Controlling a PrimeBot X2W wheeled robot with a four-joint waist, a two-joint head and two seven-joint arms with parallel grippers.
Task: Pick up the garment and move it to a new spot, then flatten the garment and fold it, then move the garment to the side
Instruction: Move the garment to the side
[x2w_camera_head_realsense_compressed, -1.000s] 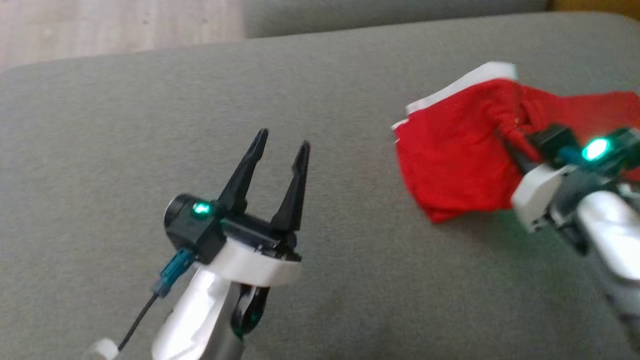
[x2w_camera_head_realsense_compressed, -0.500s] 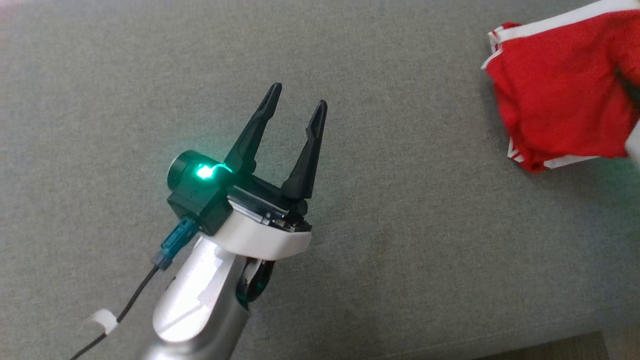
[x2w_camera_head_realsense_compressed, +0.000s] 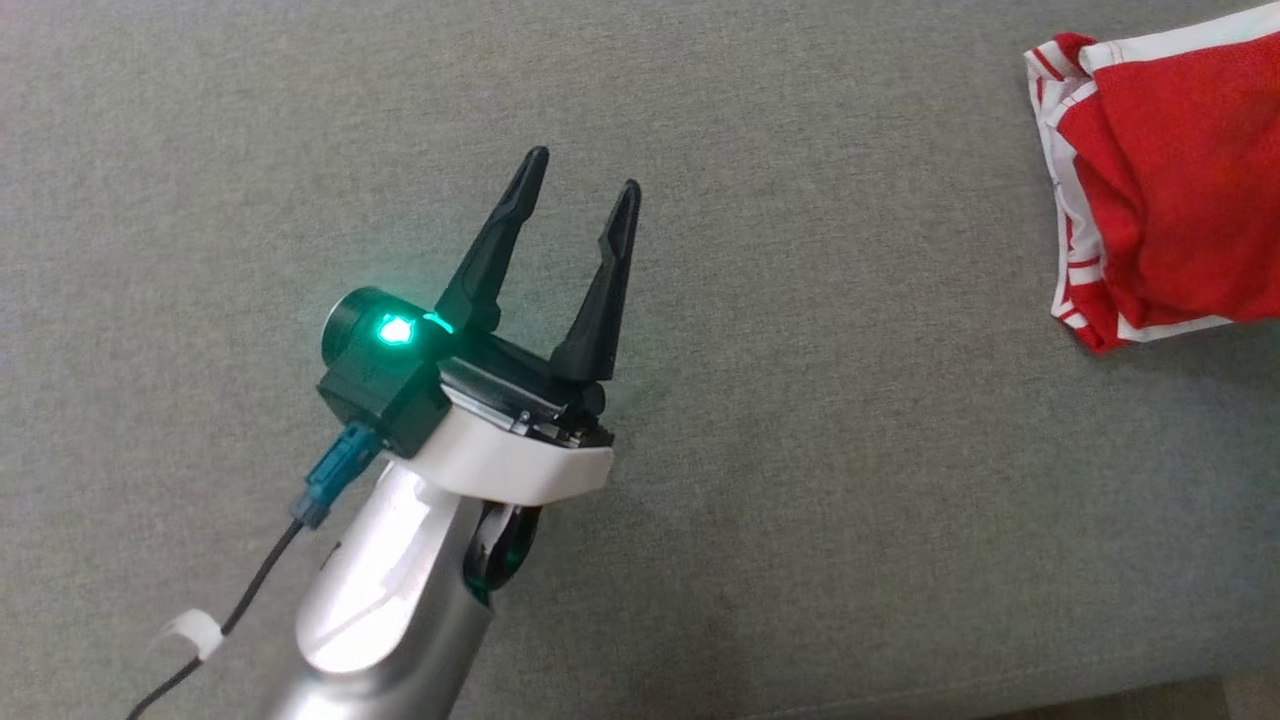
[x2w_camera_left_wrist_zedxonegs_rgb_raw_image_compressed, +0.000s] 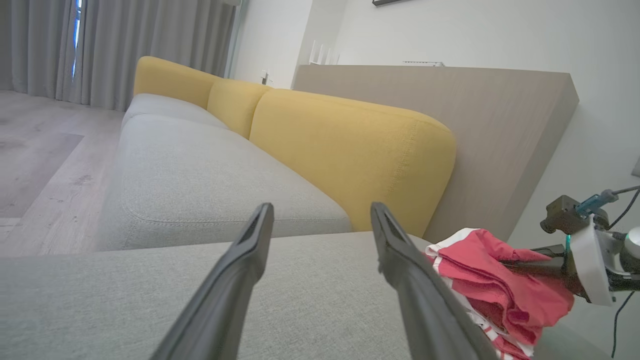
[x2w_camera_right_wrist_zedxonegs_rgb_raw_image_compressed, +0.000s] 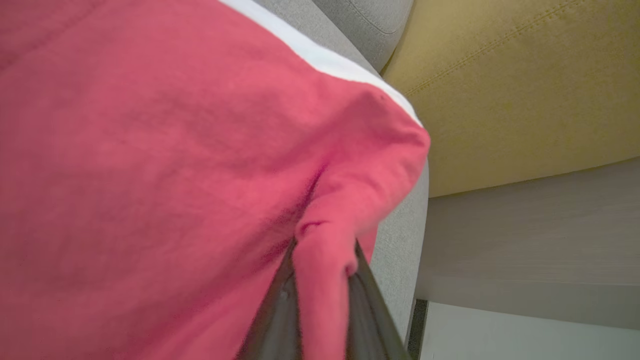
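Note:
The garment (x2w_camera_head_realsense_compressed: 1170, 190) is a red piece with white trim, bunched at the right edge of the head view on the grey sofa seat (x2w_camera_head_realsense_compressed: 800, 400). In the right wrist view my right gripper (x2w_camera_right_wrist_zedxonegs_rgb_raw_image_compressed: 322, 250) is shut on a fold of the garment (x2w_camera_right_wrist_zedxonegs_rgb_raw_image_compressed: 175, 175), red cloth pinched between its dark fingers (x2w_camera_right_wrist_zedxonegs_rgb_raw_image_compressed: 280, 320). The left wrist view shows the same garment (x2w_camera_left_wrist_zedxonegs_rgb_raw_image_compressed: 495, 290) at lower right with the right gripper's body (x2w_camera_left_wrist_zedxonegs_rgb_raw_image_compressed: 585, 260) behind it. My left gripper (x2w_camera_head_realsense_compressed: 585, 170) stands open over bare seat, well left of the garment, with nothing between its fingers.
Yellow back cushions (x2w_camera_left_wrist_zedxonegs_rgb_raw_image_compressed: 345, 150) run behind the grey seat, and a beige wooden panel (x2w_camera_left_wrist_zedxonegs_rgb_raw_image_compressed: 475, 120) rises behind them. Wood floor (x2w_camera_left_wrist_zedxonegs_rgb_raw_image_compressed: 40, 160) lies to the left of the sofa. The seat's front edge (x2w_camera_head_realsense_compressed: 1000, 690) crosses the bottom right of the head view.
The head camera has shifted, so the whole picture moved. The garment now sits further right and higher in the view, still held by the right gripper. The left gripper stays open.

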